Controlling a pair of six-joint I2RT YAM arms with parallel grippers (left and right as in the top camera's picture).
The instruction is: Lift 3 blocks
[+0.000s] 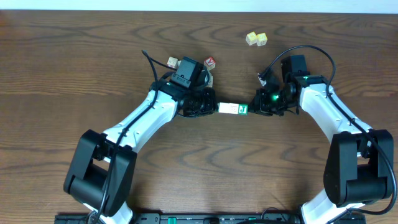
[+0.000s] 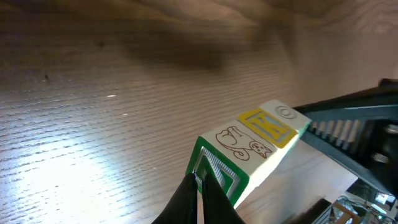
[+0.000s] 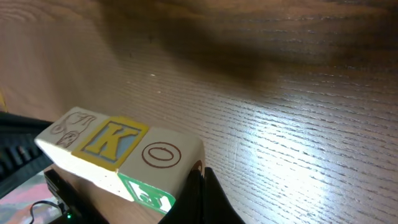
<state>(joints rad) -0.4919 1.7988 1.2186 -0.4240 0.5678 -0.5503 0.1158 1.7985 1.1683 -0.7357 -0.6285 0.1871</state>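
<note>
Three blocks sit end to end in a short row [image 1: 234, 109], pinched between my two grippers. The left gripper [image 1: 216, 107] is shut, and its tips [image 2: 199, 182] press on the green-framed end face [image 2: 219, 173]. The right gripper [image 1: 252, 107] is shut too, with its tips [image 3: 200, 175] against the other end block, which has a brown O on top [image 3: 163, 155] and a green side [image 3: 148, 194]. The middle block has a yellow K on blue [image 3: 111, 140]. The third block has a brown line drawing [image 2: 239, 143]. The row looks raised off the wooden table [image 1: 74, 74].
A cream lettered cube [image 1: 172, 62] and a red-faced cube [image 1: 210, 62] lie just behind the left arm. Two pale yellow cubes [image 1: 256, 39] sit at the back, right of centre. A black cable [image 1: 305, 50] loops over the right arm.
</note>
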